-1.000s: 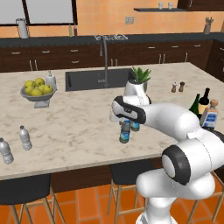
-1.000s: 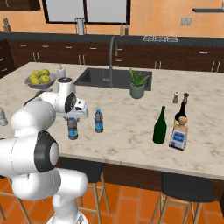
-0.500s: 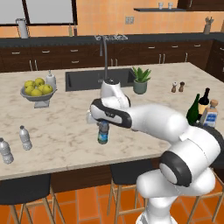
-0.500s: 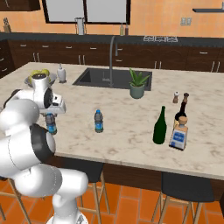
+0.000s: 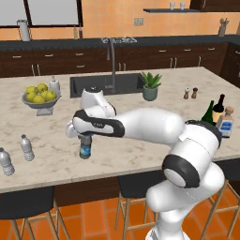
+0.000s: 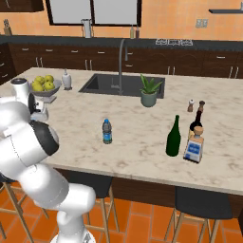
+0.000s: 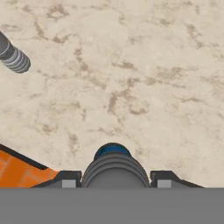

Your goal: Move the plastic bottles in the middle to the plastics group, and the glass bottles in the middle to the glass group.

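The hand [image 5: 85, 140] grips one blue-capped bottle [image 5: 85, 149] left of center in the left base view, above the counter [image 5: 122, 145]. The other bottle [image 6: 107, 131] stands mid-frame in the right base view.

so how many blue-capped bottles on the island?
2. One blue-capped bottle is held in the hand, near the island's front edge. The other blue-capped bottle stands free mid-counter, in front of the sink.

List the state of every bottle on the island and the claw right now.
claw: closed around carried bottle
carried bottle: upright, held just over the counter
second blue-capped bottle: standing, mid-counter
water bottles: standing at left end
green wine bottle: upright beside the glass pair
labelled bottles: upright
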Motion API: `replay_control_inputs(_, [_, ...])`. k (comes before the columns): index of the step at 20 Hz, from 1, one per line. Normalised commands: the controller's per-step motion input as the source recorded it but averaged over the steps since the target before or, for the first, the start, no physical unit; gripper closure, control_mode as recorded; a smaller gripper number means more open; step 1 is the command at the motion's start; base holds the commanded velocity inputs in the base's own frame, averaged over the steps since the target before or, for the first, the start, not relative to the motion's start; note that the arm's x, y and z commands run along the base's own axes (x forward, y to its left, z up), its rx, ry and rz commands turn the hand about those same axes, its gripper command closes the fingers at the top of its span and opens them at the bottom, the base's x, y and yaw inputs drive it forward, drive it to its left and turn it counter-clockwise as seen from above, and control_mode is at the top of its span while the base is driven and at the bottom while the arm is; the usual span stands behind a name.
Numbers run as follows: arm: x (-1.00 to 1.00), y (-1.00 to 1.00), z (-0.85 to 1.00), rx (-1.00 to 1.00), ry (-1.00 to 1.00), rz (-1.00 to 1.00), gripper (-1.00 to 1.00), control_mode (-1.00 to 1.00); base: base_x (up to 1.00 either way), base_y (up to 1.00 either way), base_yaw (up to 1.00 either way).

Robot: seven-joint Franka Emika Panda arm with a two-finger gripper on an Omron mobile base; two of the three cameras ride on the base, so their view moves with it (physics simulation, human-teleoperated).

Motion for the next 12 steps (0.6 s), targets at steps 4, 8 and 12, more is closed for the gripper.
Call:
replay_control_inputs(4, [0.00, 1.00, 0.00, 0.04, 0.00, 0.05, 1.00, -1.00, 0.00, 0.00, 0.00])
replay_control_inputs(8, [0.11, 0.98, 0.00, 0.05, 0.00, 0.01, 1.00, -1.00, 0.00, 0.00, 0.00])
replay_control_inputs(12, [0.40, 0.76, -0.05, 0.00, -0.06, 0.00, 1.00, -1.00, 0.00, 0.00, 0.00])
